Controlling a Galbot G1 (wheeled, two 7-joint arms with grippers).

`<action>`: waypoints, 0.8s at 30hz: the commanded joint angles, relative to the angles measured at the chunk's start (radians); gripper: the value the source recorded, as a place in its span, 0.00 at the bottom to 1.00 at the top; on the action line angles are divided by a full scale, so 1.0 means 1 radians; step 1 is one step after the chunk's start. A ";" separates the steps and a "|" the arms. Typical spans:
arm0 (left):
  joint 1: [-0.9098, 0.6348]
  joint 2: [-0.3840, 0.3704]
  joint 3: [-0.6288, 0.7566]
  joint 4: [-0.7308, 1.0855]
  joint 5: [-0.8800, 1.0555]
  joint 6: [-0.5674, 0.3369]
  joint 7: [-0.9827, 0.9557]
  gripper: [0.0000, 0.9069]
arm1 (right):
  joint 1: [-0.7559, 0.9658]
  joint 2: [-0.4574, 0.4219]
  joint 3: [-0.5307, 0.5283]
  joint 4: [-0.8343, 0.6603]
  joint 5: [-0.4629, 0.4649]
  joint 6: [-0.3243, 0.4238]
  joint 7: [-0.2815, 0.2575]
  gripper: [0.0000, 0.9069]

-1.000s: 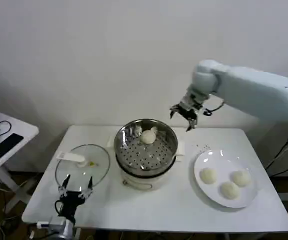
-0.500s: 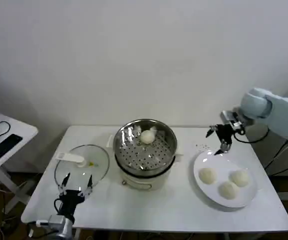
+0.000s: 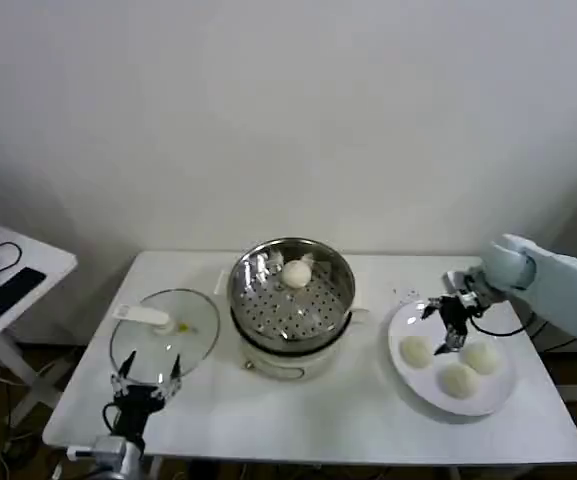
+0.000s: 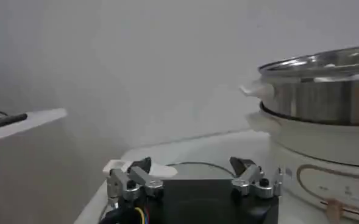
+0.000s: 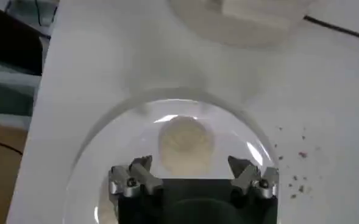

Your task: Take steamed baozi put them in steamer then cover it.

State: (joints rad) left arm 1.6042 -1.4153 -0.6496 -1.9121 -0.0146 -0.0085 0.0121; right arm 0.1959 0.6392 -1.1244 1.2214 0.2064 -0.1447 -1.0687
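I have the right gripper (image 3: 446, 325) hanging over the white plate (image 3: 423, 388) on the right of the table (image 3: 318, 420), its fingers spread wide and holding nothing, just above the leftmost of the three steamed baozi (image 3: 415, 351) lying there. From the right wrist camera I see that bun (image 5: 186, 141) straight below, between the two open fingertips (image 5: 140, 167), with nothing touching it. A fourth baozi (image 3: 297, 272) sits inside the steamer (image 3: 291, 300) at the table's middle, toward its far rim, on the perforated floor. The cover (image 3: 164, 335) lies flat on the table left of the steamer, white handle up. My left gripper (image 3: 146, 378) is parked at the near left edge beside the cover, fingers apart and empty.
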 commanded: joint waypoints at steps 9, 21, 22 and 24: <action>-0.001 0.000 -0.002 0.016 -0.003 -0.004 -0.002 1.00 | -0.095 0.102 0.047 -0.119 -0.072 0.013 -0.001 1.00; -0.003 0.000 -0.001 0.020 -0.004 -0.004 -0.003 1.00 | -0.109 0.124 0.063 -0.148 -0.085 0.014 -0.005 1.00; -0.003 0.000 -0.001 0.020 -0.004 -0.004 -0.003 1.00 | -0.112 0.125 0.066 -0.150 -0.087 0.014 -0.009 1.00; -0.003 0.000 -0.003 0.020 -0.004 -0.004 -0.003 1.00 | -0.115 0.126 0.068 -0.153 -0.090 0.015 -0.009 1.00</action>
State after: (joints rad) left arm 1.6005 -1.4163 -0.6509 -1.8932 -0.0184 -0.0121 0.0093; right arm 0.0926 0.7523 -1.0656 1.0871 0.1266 -0.1320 -1.0732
